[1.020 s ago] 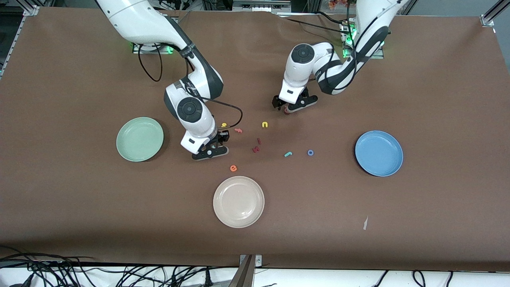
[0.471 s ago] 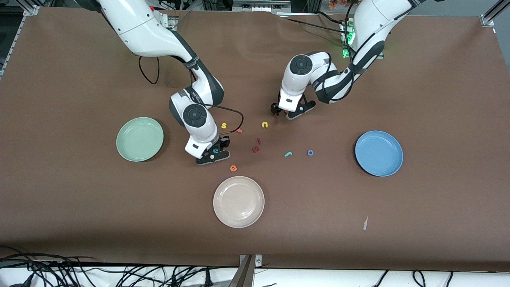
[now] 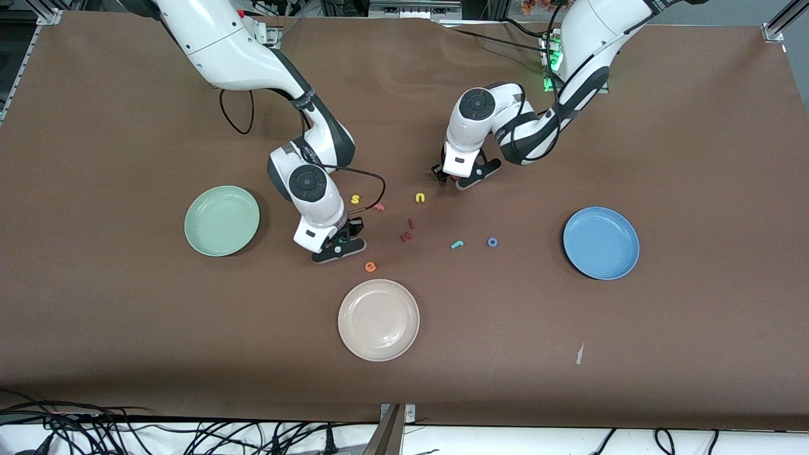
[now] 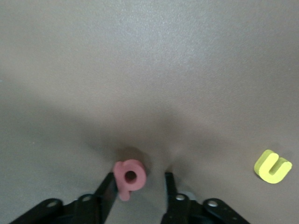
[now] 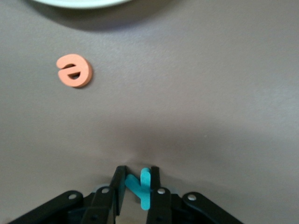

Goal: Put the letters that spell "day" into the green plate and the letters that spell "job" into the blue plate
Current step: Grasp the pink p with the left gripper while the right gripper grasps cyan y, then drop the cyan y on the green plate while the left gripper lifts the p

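Three plates sit on the brown surface [image 3: 695, 158]: the green plate [image 3: 222, 220] toward the right arm's end, the blue plate [image 3: 600, 243] toward the left arm's end, and a cream plate [image 3: 378, 320] between them, nearest the front camera.

Both arms reach down to the surface among the scattered letters. The right hand [image 3: 338, 243] is low beside the green plate; in its wrist view its fingers [image 5: 119, 186] are pinched tight on the teal "y" [image 5: 141, 185]. The orange "e" [image 3: 370, 266] lies just beside that hand, between it and the cream plate.

The left hand [image 3: 456, 177] is down farther from the front camera than the other letters. Its fingers [image 4: 108, 191] stand partly open around the pink "b" [image 4: 128, 175]; one finger touches the letter, the other is a little apart from it. A yellow "u" [image 4: 273, 166] lies near that hand.

The teal "j" [image 3: 457, 244] and the blue "o" [image 3: 492, 241] lie side by side between the middle cluster and the blue plate. A yellow "s" [image 3: 355, 199] and dark red pieces [image 3: 407, 231] lie in the middle.
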